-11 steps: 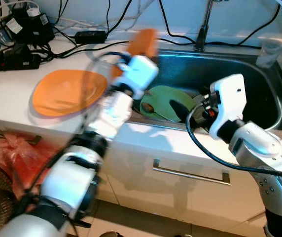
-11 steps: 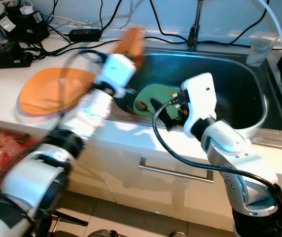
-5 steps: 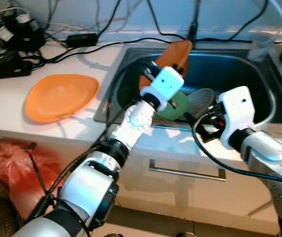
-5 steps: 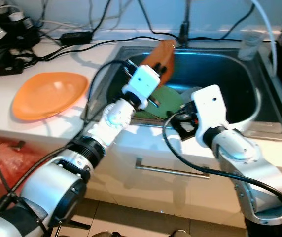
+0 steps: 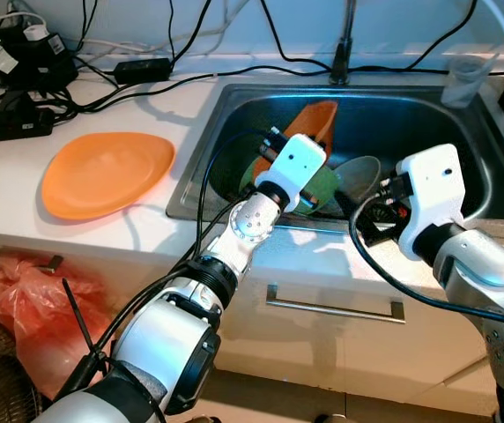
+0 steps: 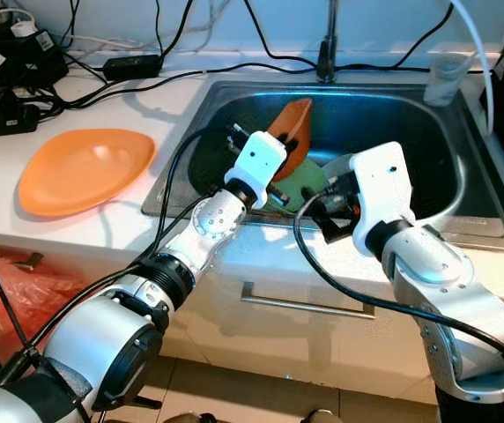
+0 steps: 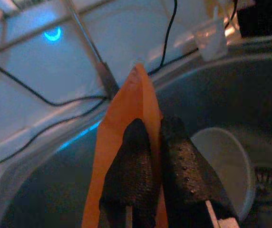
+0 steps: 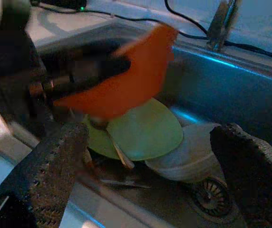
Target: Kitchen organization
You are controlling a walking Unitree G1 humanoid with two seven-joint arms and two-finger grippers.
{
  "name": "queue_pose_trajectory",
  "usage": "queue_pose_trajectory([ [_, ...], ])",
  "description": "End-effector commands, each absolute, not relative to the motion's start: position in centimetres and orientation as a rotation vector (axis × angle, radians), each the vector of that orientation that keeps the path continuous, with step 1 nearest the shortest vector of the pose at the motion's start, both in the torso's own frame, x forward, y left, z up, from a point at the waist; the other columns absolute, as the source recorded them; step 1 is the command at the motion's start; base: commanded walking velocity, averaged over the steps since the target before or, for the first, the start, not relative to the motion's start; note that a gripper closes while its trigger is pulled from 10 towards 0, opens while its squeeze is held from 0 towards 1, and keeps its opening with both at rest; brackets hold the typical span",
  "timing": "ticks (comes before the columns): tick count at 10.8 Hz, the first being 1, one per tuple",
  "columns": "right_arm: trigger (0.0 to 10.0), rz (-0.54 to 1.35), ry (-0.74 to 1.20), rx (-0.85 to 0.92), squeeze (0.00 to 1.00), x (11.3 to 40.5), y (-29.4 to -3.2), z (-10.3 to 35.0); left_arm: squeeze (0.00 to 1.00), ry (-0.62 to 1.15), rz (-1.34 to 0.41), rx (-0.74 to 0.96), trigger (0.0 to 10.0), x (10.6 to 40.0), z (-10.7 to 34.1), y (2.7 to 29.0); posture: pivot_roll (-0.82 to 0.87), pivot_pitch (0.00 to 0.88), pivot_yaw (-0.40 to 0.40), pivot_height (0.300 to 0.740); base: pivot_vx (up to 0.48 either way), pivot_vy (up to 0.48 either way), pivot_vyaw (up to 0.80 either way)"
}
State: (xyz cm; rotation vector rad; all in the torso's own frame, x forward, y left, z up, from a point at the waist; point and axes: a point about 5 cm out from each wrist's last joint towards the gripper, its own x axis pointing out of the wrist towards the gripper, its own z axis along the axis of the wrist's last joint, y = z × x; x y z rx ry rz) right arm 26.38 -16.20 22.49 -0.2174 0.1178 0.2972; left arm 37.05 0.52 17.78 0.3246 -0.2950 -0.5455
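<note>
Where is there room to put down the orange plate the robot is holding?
Bare white counter lies in front of the other orange plate. The sink's back right corner looks free too. The sink's front is crowded with a green plate and a bowl.

Black cables [image 5: 173,75] run along the back of the white bench [image 5: 23,132], far to the left of the fingers, and they meet a group of black power adapters [image 5: 18,62] in the corner. A tap [image 5: 344,44] stands just beyond the fingers. A clear plastic cup [image 5: 462,81] stands to their right. A red plastic bag [image 5: 18,300] hangs below the bench, near a metal drawer handle [image 5: 336,306].
</note>
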Motion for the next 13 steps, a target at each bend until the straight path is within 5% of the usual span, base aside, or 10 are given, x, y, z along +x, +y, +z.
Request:
queue_pose_trajectory([
  [1,10.0,0.320,0.109,-0.195,0.00,26.7,-15.3,22.6,0.00,-0.259,-0.521,0.314,0.0,37.4,17.5,1.2,-0.27,0.093,0.108,0.740,0.000,0.000,0.00],
  [5,10.0,0.377,0.105,-0.162,0.00,26.8,-13.6,22.6,0.00,-0.147,-0.455,0.259,0.1,37.7,15.8,2.7,-0.28,0.093,0.102,0.740,0.000,0.000,0.00],
  [6,10.0,0.377,0.102,-0.160,0.00,26.8,-13.5,22.7,0.00,-0.134,-0.452,0.240,1.2,37.7,15.9,2.6,-0.29,0.095,0.106,0.740,0.000,0.000,0.00],
  [7,10.0,0.376,0.102,-0.159,0.00,26.6,-13.5,22.8,0.00,-0.128,-0.454,0.222,3.5,37.8,16.0,2.5,-0.29,0.098,0.106,0.740,0.000,0.000,0.00],
  [8,10.0,0.379,0.105,-0.159,0.00,26.5,-13.5,22.7,0.99,-0.121,-0.459,0.216,4.9,37.8,16.0,2.4,-0.30,0.101,0.105,0.740,0.000,0.000,0.00],
  [9,10.0,0.398,0.110,-0.149,0.00,26.2,-13.3,22.8,1.00,-0.112,-0.463,0.213,9.2,37.9,16.0,2.4,-0.30,0.104,0.105,0.740,0.000,0.000,0.00],
  [10,10.0,0.440,0.135,-0.123,0.00,25.8,-12.9,22.6,1.00,-0.107,-0.462,0.209,10.0,37.9,16.1,2.4,-0.30,0.108,0.103,0.740,0.000,0.000,0.00],
  [13,10.0,0.464,0.184,-0.119,0.00,25.5,-12.8,21.8,1.00,-0.104,-0.470,0.204,10.0,37.9,16.0,2.3,-0.30,0.108,0.099,0.740,0.000,0.000,0.00],
])
